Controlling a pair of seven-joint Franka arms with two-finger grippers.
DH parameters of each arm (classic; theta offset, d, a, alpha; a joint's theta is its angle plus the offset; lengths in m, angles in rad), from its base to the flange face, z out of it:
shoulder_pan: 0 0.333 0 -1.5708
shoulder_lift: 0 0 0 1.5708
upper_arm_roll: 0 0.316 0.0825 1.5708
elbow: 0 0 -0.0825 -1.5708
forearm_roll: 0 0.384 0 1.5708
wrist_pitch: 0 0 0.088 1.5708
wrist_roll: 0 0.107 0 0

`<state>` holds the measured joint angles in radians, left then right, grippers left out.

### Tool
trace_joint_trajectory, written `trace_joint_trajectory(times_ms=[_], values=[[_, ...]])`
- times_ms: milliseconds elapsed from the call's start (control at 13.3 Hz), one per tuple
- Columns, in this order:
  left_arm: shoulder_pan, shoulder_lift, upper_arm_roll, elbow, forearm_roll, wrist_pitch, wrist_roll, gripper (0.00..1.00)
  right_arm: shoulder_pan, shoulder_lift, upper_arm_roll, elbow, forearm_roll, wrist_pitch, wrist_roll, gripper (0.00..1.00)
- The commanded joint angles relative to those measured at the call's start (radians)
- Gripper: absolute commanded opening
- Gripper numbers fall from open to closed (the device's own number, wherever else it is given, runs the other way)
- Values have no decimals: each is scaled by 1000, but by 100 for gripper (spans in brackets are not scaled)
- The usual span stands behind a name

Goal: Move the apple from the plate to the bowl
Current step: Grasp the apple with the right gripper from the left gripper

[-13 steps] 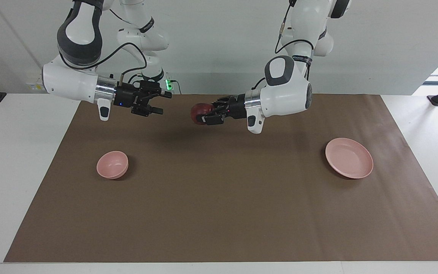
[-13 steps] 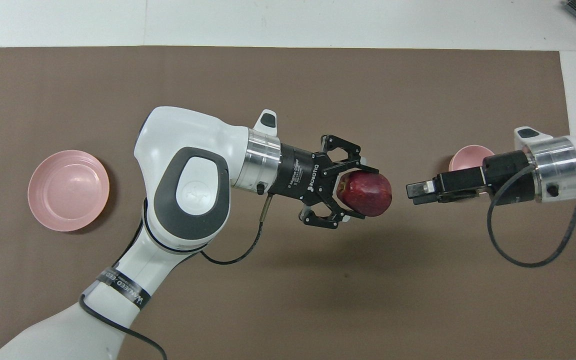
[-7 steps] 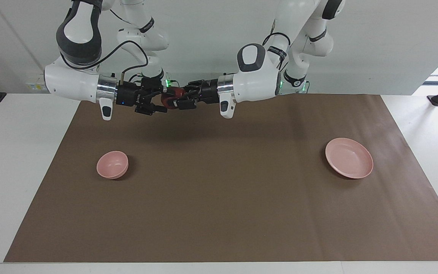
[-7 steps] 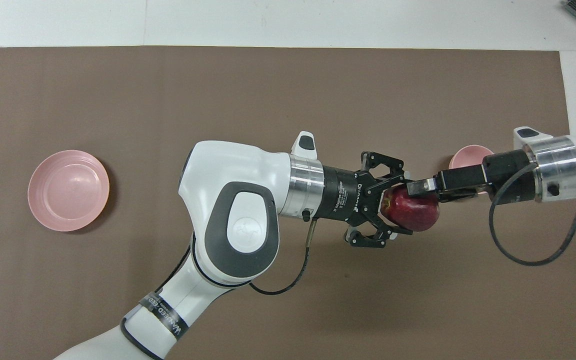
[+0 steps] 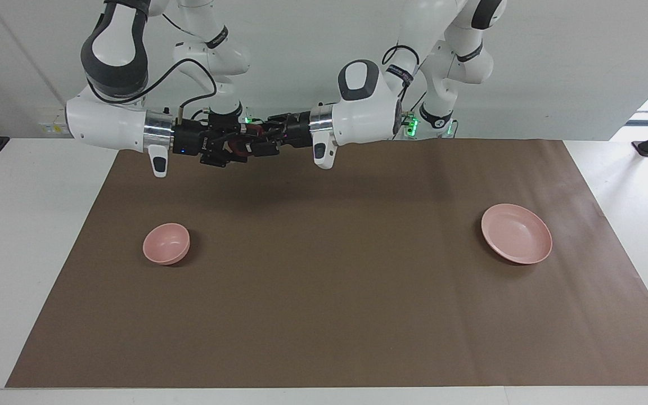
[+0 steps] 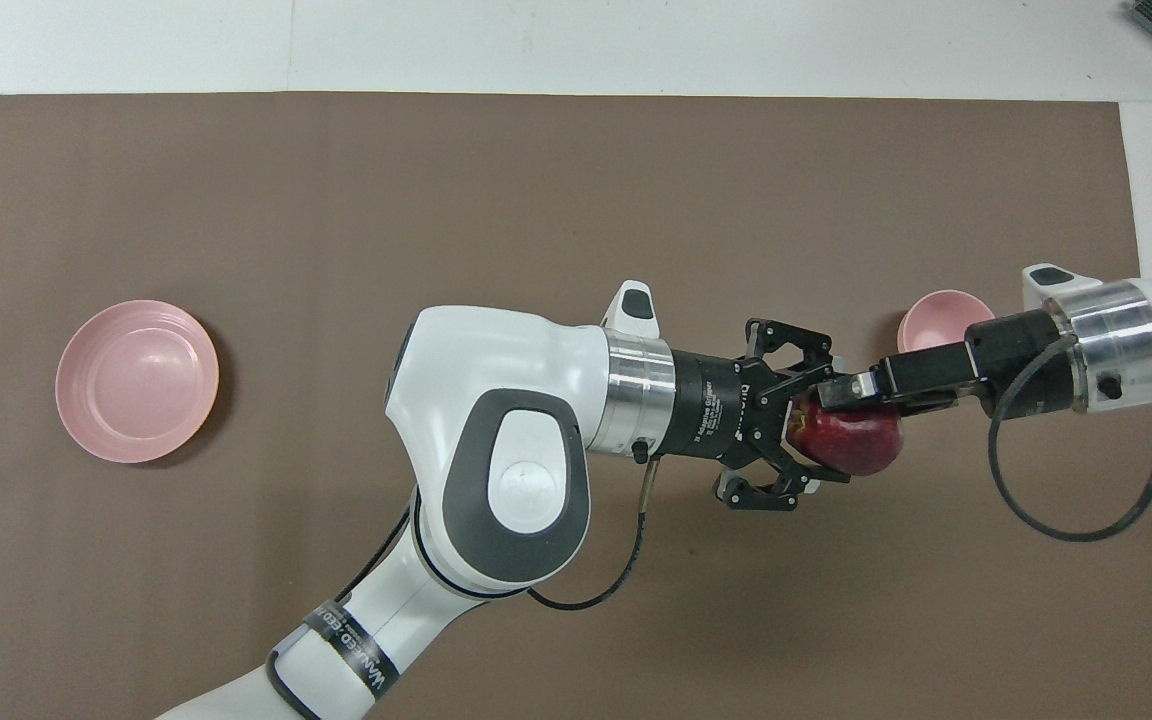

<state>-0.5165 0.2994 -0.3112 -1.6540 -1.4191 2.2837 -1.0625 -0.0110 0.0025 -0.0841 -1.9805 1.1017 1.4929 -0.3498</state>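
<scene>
Apple now between both jaws; bowl, plate seemingly empty.

The left gripper reaches in level over the brown mat, its fingers clasping the dark red apple. The right gripper meets it from the right arm's end, a fingertip lying over the apple's top. The pink bowl peeks out beside the right gripper. The pink plate sits toward the left arm's end.

The dark red apple hangs in the air; pink plate and small pink bowl lie empty, well apart.
</scene>
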Motion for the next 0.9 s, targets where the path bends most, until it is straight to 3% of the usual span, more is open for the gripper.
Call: trace_joint_trajectory(times_ms=[0,226,452,528,603,829], values=[[-17,15,3,31,-17,22,-14,0,-10,-10,6,-8,-35,-17,26,67],[-17,15,3,30,-15,22,-13,0,-10,-7,6,-1,-46,-23,37,4],[-17,15,-2,31,-12,23,-13,0,-6,-4,6,3,-46,-22,37,0],[-17,15,-2,31,-8,23,-11,19,-3,-3,6,5,-48,-20,37,0],[-17,15,-2,31,-7,23,-8,99,-4,-3,6,6,-48,-19,38,0],[-2,14,0,28,12,20,-11,100,-4,1,6,11,-52,-19,37,0]])
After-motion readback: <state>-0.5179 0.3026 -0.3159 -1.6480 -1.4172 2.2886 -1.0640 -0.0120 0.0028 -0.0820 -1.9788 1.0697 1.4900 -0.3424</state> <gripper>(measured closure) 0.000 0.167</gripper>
